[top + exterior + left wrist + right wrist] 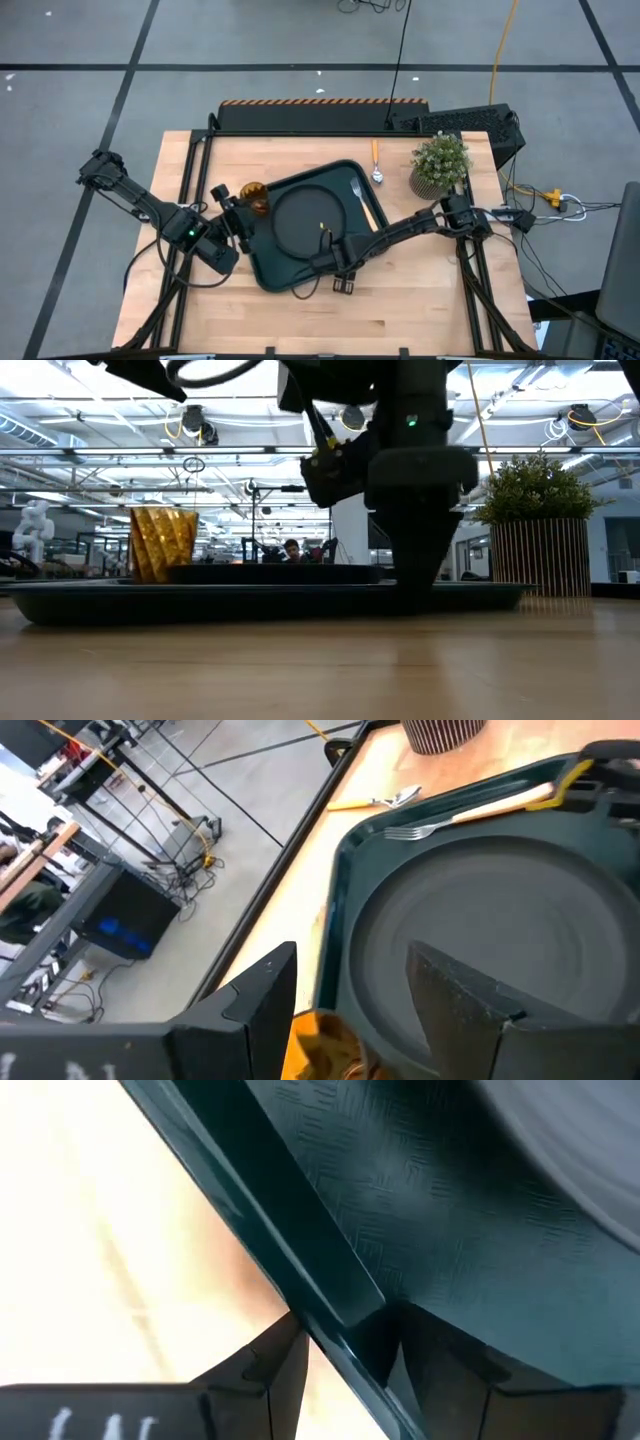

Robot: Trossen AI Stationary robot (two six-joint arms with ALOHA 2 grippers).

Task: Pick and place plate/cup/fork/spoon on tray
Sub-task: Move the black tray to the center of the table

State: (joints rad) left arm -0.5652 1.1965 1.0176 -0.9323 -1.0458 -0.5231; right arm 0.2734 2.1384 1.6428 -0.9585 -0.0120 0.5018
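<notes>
The dark green tray (268,268) lies in the middle of the table. The round dark plate (305,222) and the fork (364,204) lie on it. The spoon (376,166) lies on the table beyond the tray's far edge. The amber cup (254,197) stands upright by the tray's far left corner. My left gripper (350,960) is partly open, well above the cup (322,1042) and not touching it. My right gripper (338,264) is shut on the tray's near rim. My right gripper pinches the tray's raised near rim (330,1305), about midway along that edge, with one finger inside the tray and one outside. The fingers point almost straight down. In the low view the tray (250,605) lies flat on the table.
A potted plant (439,165) stands at the table's far right, close to the spoon. A black box (470,124) sits behind it at the far edge. Bare wood lies along the near edge of the table (330,320).
</notes>
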